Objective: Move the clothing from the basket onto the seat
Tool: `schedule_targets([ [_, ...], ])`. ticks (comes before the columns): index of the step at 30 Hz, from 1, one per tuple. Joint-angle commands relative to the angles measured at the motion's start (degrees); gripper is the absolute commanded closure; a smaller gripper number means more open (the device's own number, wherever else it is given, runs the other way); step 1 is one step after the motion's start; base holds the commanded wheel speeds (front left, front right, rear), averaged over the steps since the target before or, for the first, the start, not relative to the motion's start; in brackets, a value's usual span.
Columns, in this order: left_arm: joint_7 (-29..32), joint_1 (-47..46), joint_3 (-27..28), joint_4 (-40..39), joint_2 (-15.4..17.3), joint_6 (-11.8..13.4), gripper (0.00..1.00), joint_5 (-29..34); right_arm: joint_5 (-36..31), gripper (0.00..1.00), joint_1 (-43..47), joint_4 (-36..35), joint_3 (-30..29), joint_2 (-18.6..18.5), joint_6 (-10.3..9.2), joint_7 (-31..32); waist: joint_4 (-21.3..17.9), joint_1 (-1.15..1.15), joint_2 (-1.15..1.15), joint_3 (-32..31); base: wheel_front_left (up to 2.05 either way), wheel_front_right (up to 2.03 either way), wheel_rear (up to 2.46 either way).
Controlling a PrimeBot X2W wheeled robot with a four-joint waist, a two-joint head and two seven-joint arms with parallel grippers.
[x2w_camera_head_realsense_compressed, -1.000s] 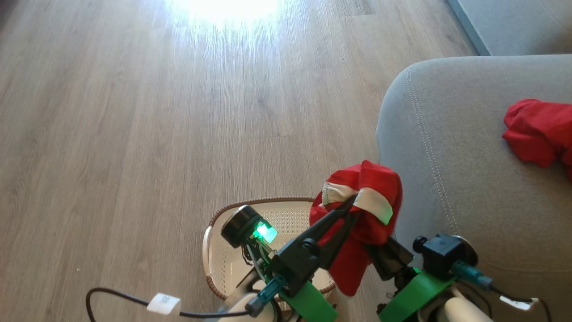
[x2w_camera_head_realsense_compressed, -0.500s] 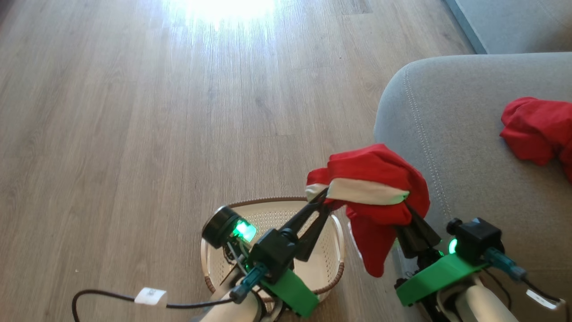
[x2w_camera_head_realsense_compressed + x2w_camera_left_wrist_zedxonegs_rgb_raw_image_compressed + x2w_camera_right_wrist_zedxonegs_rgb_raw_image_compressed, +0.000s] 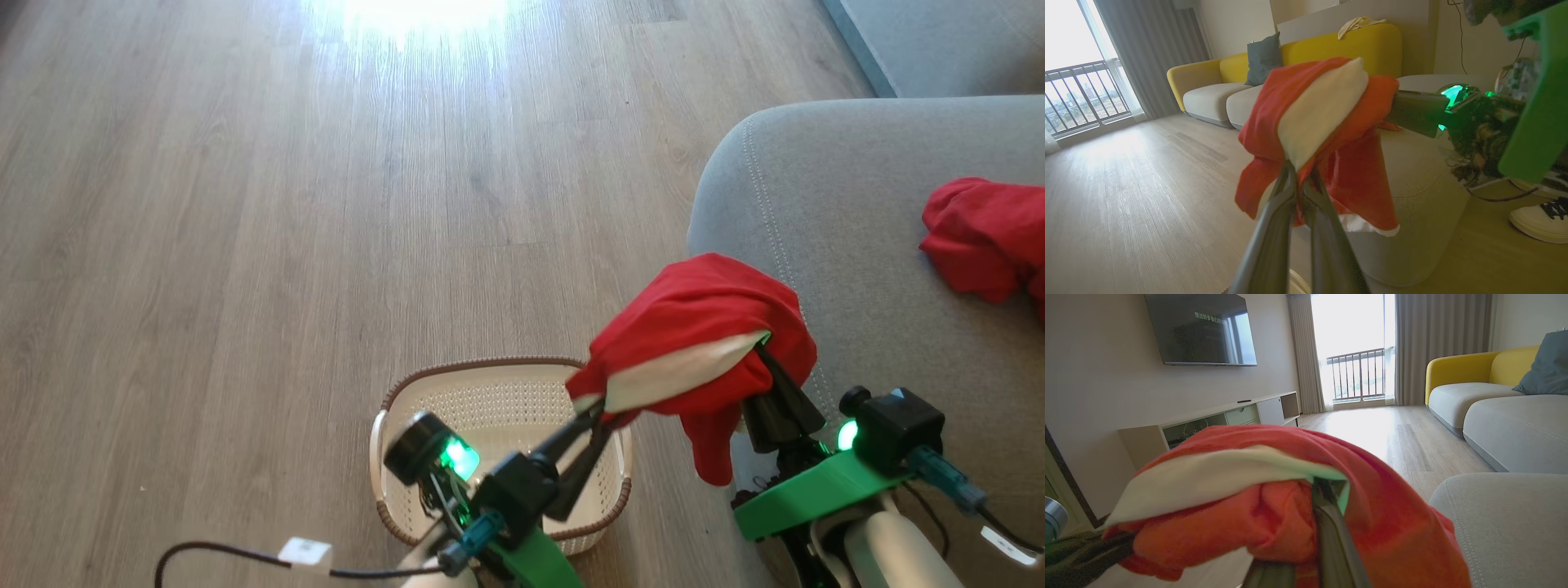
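A red garment (image 3: pixel 694 318) with a white band hangs in the air between my two grippers, above the basket's right rim and the seat's left edge. My left gripper (image 3: pixel 600 406) is shut on its left end, and my right gripper (image 3: pixel 759 347) is shut on its right end. In the left wrist view the garment (image 3: pixel 1310 122) bunches over my closed fingers (image 3: pixel 1290 192). The right wrist view has the garment (image 3: pixel 1274 506) draped over my fingers (image 3: pixel 1327 506). A second red garment (image 3: pixel 984 237) lies on the grey seat (image 3: pixel 882 269). The cream basket (image 3: pixel 490 408) stands on the floor below, its visible part holding nothing.
Wood floor (image 3: pixel 286 204) stretches ahead and to the left. A cable with a white tag (image 3: pixel 304 552) trails by my left arm. A yellow-backed sofa (image 3: pixel 1298 53) stands beyond the seat. A person's white shoe (image 3: pixel 1539 218) rests on the floor at the right of the left wrist view.
Both grippers have carried the red garment to the right, from over the basket toward the seat's edge, and spread it wider between them.
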Motion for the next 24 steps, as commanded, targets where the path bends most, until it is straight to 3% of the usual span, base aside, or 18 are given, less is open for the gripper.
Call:
schedule_targets([
  [1,-0.28,-0.89,1.14,-0.8,-0.19,-0.34,1.0,0.35,-0.53,1.0,-1.69,-2.54,0.41,0.47,0.4,-0.54,0.06,0.0,0.0,0.04,0.0,0.0,0.0],
  [10,-0.28,0.1,-0.37,1.45,-0.19,-1.04,1.0,0.76,-0.66,1.0,-1.59,-2.97,0.66,0.38,0.4,-0.54,-0.03,0.0,0.0,0.16,0.0,0.0,0.0],
  [11,-0.28,0.14,-0.38,1.61,-0.19,-1.04,0.78,0.56,-0.65,1.0,-1.6,-2.94,0.64,0.32,0.4,-0.54,-0.03,0.0,0.0,0.16,0.0,0.0,0.0],
  [12,-0.28,0.16,-0.38,1.72,-0.19,-0.96,0.15,0.42,-0.65,1.0,-1.59,-2.92,0.58,0.27,0.4,-0.54,-0.02,0.0,0.0,0.15,0.0,0.0,0.0],
  [13,-0.28,0.2,-0.31,1.81,-0.19,-0.75,0.0,0.15,-0.66,1.0,-1.56,-2.93,0.47,0.25,0.4,-0.54,-0.01,0.0,0.0,0.14,0.0,0.0,0.0],
  [24,-0.28,0.79,0.11,3.54,-0.19,-0.18,0.0,0.0,-1.16,1.0,-0.45,-3.03,-2.16,-0.1,0.4,-0.54,-0.45,0.0,0.0,-0.81,0.0,0.0,0.0],
])
